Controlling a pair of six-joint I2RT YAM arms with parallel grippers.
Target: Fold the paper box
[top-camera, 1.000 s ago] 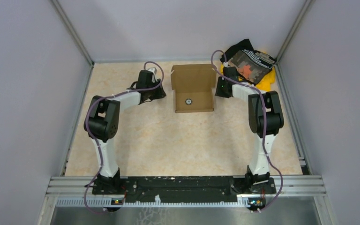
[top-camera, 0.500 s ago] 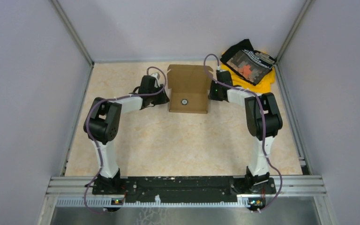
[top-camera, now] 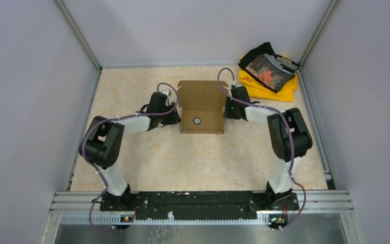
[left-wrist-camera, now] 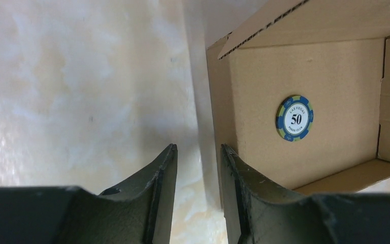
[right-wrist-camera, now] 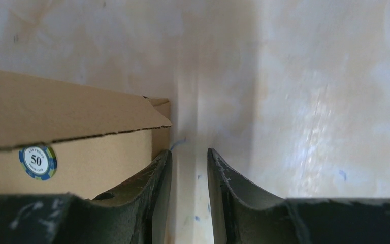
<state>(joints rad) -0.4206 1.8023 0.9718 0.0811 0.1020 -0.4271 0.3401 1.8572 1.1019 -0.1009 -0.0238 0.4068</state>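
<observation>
Paper box [top-camera: 205,96] is seen on the tabletop [top-camera: 183,157], far half, open side up. Its long axis runs left-right. The lid flap is hinged on the far edge and raised; the exact angle cannot be told. The tray front faces the arm bases. One blue "50" chip [left-wrist-camera: 294,118] is seen lying flat on the box floor, roughly centred.

Left hand [left-wrist-camera: 197,148] is placed at the box's left wall. The fingers are spread with bare tabletop showing in the gap. The wall runs just by the inner finger, and no pinch is seen.

Right hand [right-wrist-camera: 188,152] is placed just outside the box's right wall, at its corner. A narrow gap is held between the fingers and nothing is clamped.

Cloth pile [top-camera: 269,71] lies beyond the box and to its right, well apart.
</observation>
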